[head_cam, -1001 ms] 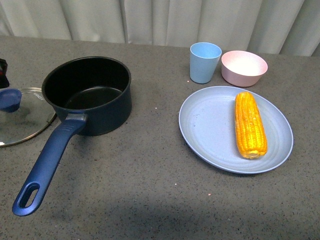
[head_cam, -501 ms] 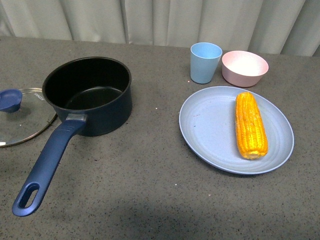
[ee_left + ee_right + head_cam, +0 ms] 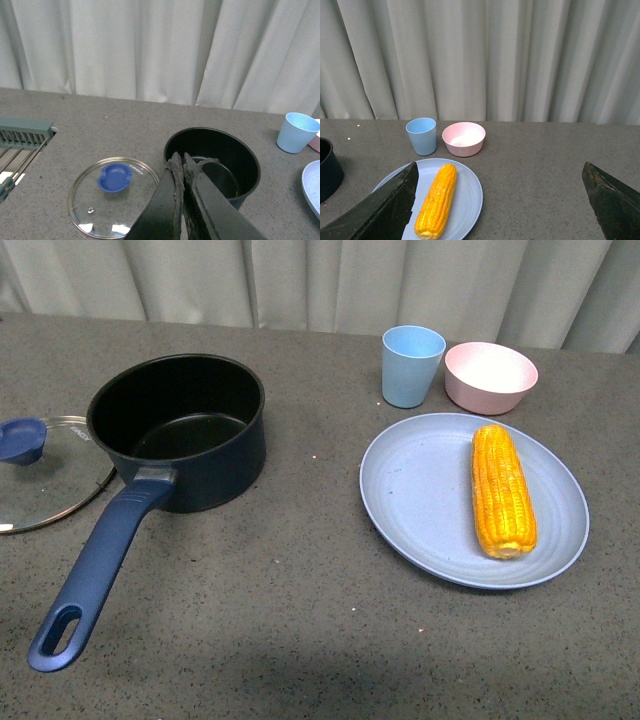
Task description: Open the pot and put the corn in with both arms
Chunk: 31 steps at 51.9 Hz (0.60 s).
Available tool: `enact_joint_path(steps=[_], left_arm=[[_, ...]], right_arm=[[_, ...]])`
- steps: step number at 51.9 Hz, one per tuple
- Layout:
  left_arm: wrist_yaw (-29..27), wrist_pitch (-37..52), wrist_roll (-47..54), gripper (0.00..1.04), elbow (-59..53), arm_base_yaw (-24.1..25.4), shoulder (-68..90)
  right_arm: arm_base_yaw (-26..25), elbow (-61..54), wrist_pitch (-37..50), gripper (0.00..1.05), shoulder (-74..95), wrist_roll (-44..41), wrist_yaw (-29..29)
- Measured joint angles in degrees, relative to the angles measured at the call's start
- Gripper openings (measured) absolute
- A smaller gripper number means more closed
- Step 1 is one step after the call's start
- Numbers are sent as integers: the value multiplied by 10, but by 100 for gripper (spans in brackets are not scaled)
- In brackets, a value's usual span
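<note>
**Front view, left to right**
- Glass lid (image 3: 50,490): flat on the grey table (image 3: 300,640), at 9 o'clock from the pot. The frame edge cuts off its left side and the pot hides its right rim. Its blue knob (image 3: 22,440) faces up.
- Pot (image 3: 180,430): uncovered, black inside, nothing in it. Its handle (image 3: 100,570) points to 7 o'clock.
- Blue plate (image 3: 420,500): well apart from the pot, at its 3 o'clock.
- Corn (image 3: 503,490): on the plate's 3 o'clock half, lying along the 12-to-6 line.
- Blue cup (image 3: 412,365): at the plate's 11 o'clock.
- Pink bowl (image 3: 490,377): at the plate's 12 o'clock, just beside the cup.
- Neither arm is visible.

**Left wrist view**
- Left gripper (image 3: 182,172): fingers pressed together, nothing between them, raised above the table.
- It hides the pot's near wall and handle, and one edge of the lid.
- The rest of the lid shows, just beside the pot; contact cannot be judged.
- A slatted rack (image 3: 25,135), cut off by the frame edge, appears in this view only.

**Right wrist view**
- Right gripper (image 3: 500,200): fingers spread wide, empty, clear of the table.
- One finger (image 3: 380,210) covers part of the plate rim.
- Only a sliver of the pot shows at the frame edge.
</note>
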Motion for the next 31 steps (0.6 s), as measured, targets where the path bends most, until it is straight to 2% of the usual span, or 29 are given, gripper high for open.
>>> enact_joint_path(steps=[31], left_arm=[[-1, -208, 0, 4, -5, 0, -231]], right_arm=[[0, 0, 0, 96, 0, 0, 0]])
